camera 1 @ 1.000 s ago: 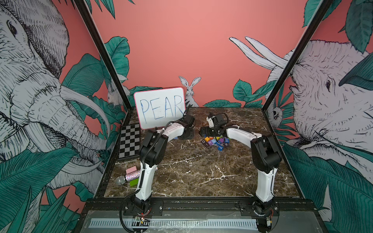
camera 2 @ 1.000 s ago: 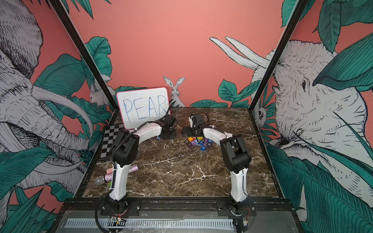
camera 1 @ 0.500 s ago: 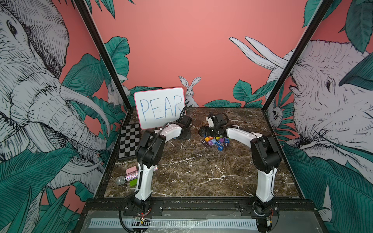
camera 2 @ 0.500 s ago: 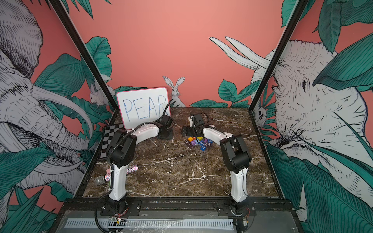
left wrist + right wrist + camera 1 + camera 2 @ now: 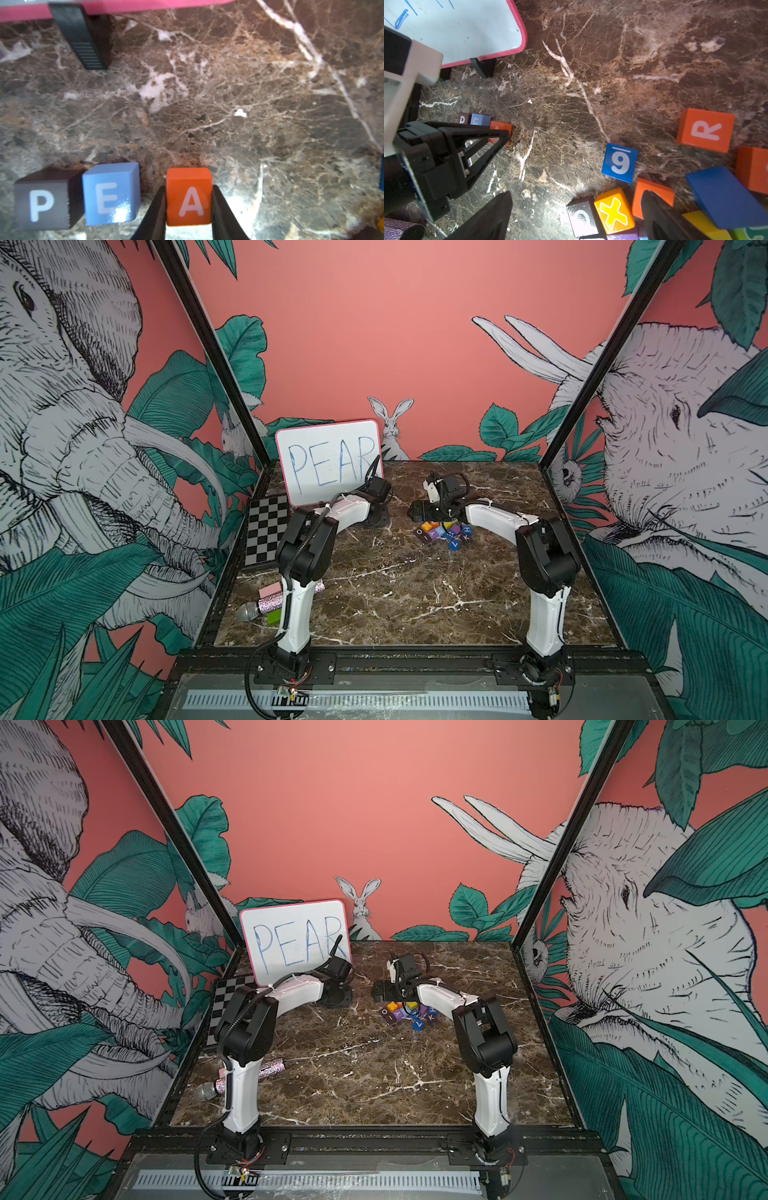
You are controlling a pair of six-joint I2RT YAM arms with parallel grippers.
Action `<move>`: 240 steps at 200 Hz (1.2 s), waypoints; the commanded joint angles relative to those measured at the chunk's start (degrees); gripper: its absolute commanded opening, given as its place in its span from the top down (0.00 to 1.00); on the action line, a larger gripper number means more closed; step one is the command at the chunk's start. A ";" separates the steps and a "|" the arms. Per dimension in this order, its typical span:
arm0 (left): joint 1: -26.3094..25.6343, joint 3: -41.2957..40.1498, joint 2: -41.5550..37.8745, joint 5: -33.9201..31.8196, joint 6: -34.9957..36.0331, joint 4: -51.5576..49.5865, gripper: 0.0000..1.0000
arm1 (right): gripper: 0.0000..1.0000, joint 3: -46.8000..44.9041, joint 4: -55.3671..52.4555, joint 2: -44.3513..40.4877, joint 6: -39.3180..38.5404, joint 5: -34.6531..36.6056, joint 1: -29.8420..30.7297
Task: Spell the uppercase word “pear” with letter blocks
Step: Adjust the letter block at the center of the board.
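A checkerboard point(image 5: 266, 531) lies flat along the left edge of the counter point(image 5: 395, 593). Toward the front left corner lie a glittery microphone point(image 5: 266, 605), a plain pink block point(image 5: 270, 590) and a plain green block point(image 5: 274, 617), all well apart from the work. At the far left corner a whiteboard point(image 5: 328, 460) stands on black feet with PEAR written on it, probably as the model to copy.

Just in front of the whiteboard the word is forming. The dark-brown P block point(image 5: 41, 205) and the blue E block point(image 5: 110, 199) sit side by side. The orange A block point(image 5: 189, 199) comes next, with a small gap after the E. The left gripper point(image 5: 188, 193) is pinched narrow on the A's two sides, which leaves the letter face clear, and the gap likely makes room for the finger on the E side. I cannot tell whether the A rests on the counter.

Further right, the right gripper point(image 5: 574, 197) hangs wide open and empty over the pile of letter blocks point(image 5: 444, 531) in the far middle of the counter. The red-orange R block point(image 5: 706, 129) lies face up at the pile's fringe, apart from a blue 9 block point(image 5: 619, 163). It looks free to grasp, though its letter is turned askew from the row's.
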 commanded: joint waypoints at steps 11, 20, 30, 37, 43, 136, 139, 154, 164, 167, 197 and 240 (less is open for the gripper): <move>0.42 -1.08 -2.24 -1.98 -0.51 -2.22 0.67 | 0.02 1.10 1.05 0.28 0.88 -0.69 0.34; 0.39 -1.14 -2.19 -2.22 -0.60 -2.24 0.67 | 0.01 1.19 1.02 0.33 0.97 -0.91 0.27; 0.37 -1.06 -2.10 -2.29 -0.67 -2.32 0.67 | 0.01 1.29 0.98 0.32 0.97 -0.93 0.30; 0.40 -0.97 -1.99 -2.29 -0.68 -2.33 0.67 | 0.01 1.45 0.93 0.32 1.02 -0.93 0.30; 0.45 -0.89 -1.88 -2.34 -0.68 -2.41 0.67 | 0.01 1.40 0.75 0.26 0.97 -0.93 0.31; 0.47 0.35 -0.97 -3.32 -0.97 -3.55 0.65 | 0.01 1.25 0.88 0.31 1.38 -0.66 0.28; 0.48 0.31 -0.92 -3.31 -0.99 -3.51 0.65 | 0.01 1.26 0.89 0.33 1.33 -0.68 0.35; 0.48 0.44 -0.91 -3.38 -0.95 -3.45 0.65 | 0.01 1.36 0.76 0.42 1.41 -0.78 0.29; 0.47 0.42 -0.86 -3.36 -1.03 -3.47 0.65 | 0.01 1.37 0.79 0.44 1.41 -0.84 0.29; 0.48 0.44 -0.88 -3.39 -1.03 -3.47 0.65 | 0.01 1.42 0.76 0.44 1.41 -0.84 0.27; 0.47 0.54 -0.74 -3.13 -1.12 -3.38 0.62 | 0.01 1.44 0.89 0.47 1.50 -0.82 0.29; 0.48 0.62 -0.82 -2.96 -1.47 -3.29 0.60 | 0.01 1.37 1.05 0.54 1.59 -0.97 0.30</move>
